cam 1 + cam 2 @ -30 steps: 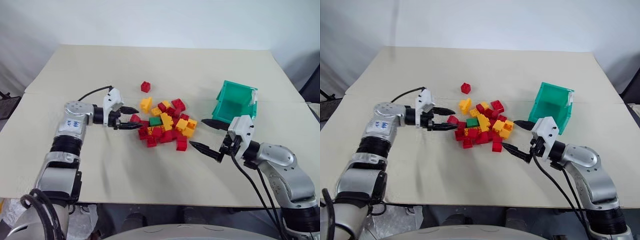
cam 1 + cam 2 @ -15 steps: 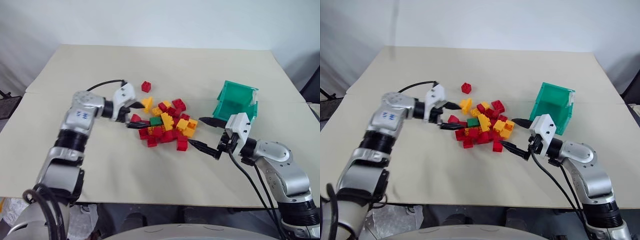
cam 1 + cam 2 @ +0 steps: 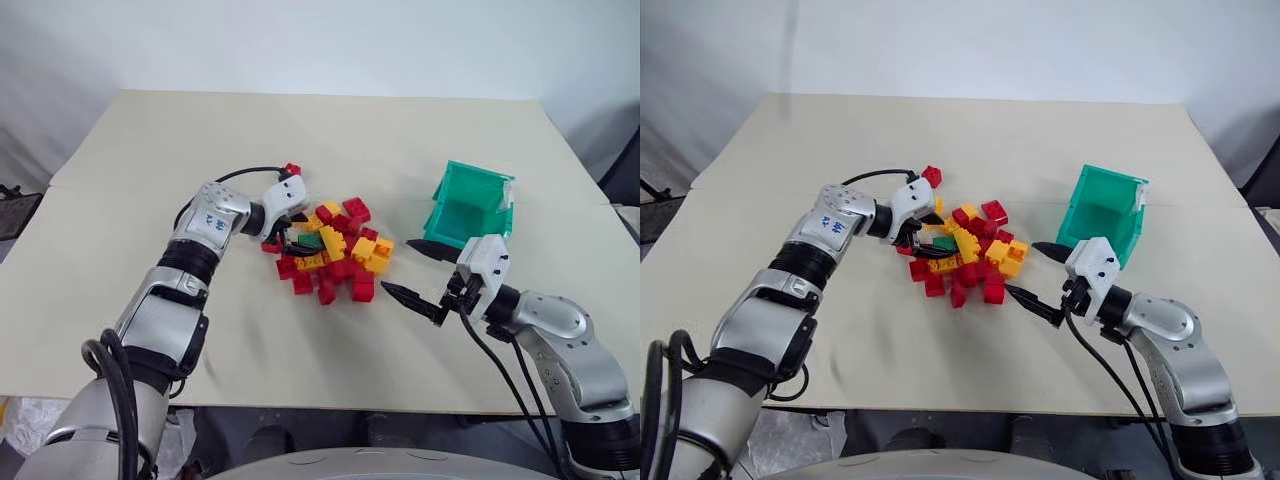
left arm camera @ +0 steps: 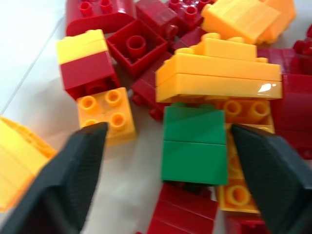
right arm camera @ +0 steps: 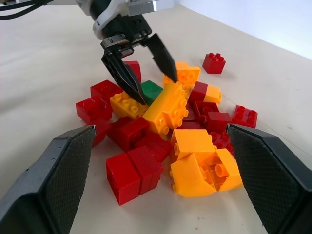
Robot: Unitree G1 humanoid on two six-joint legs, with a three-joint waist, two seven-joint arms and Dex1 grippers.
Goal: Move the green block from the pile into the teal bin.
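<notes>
Reach-and-grasp step, by my read. On the bench (image 3: 150, 130), teal bin (image 3: 470, 205) sits well apart from the pile (image 3: 330, 250). Left end effector (image 5: 141, 66) spread wide, straddling the green block (image 4: 195, 146), nothing gripped; next: lower, pinch. Right end effector (image 3: 410, 270) released, idle
</notes>
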